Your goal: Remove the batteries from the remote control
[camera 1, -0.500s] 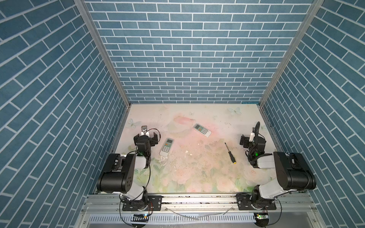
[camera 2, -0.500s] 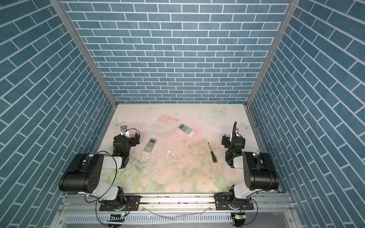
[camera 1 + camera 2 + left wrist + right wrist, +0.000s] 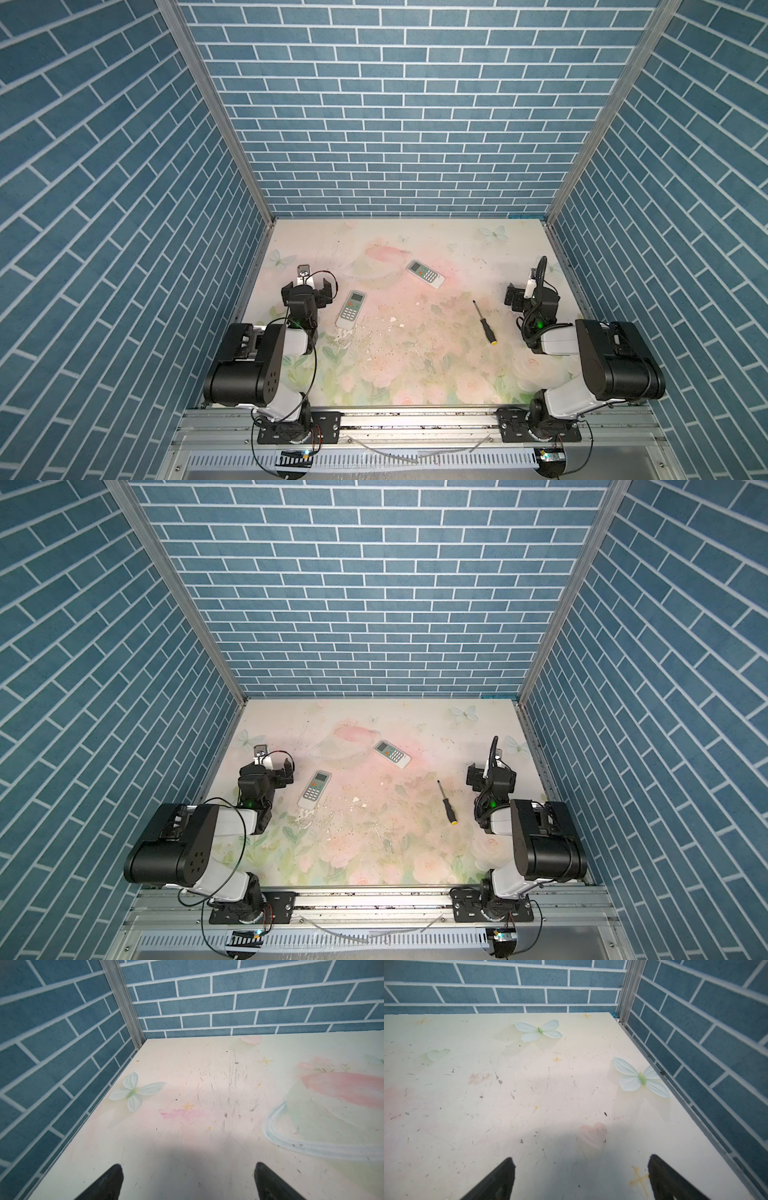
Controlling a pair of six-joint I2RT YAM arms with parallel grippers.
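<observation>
nearer remote point(image 3: 351, 309) beside left fingers point(image 3: 326, 289)

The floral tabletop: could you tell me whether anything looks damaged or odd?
The floral printed tabletop looks scraped and flaking beside the near end of the left-hand white rectangular remote control, with white chips scattered nearby.

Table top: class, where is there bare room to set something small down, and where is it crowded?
Bare: the back strip between the rear wall and the far remote; the front of the table, nearer than the screwdriver and near remote. Crowded: the gap between the near remote and left gripper; white crumbs litter the middle.
</observation>
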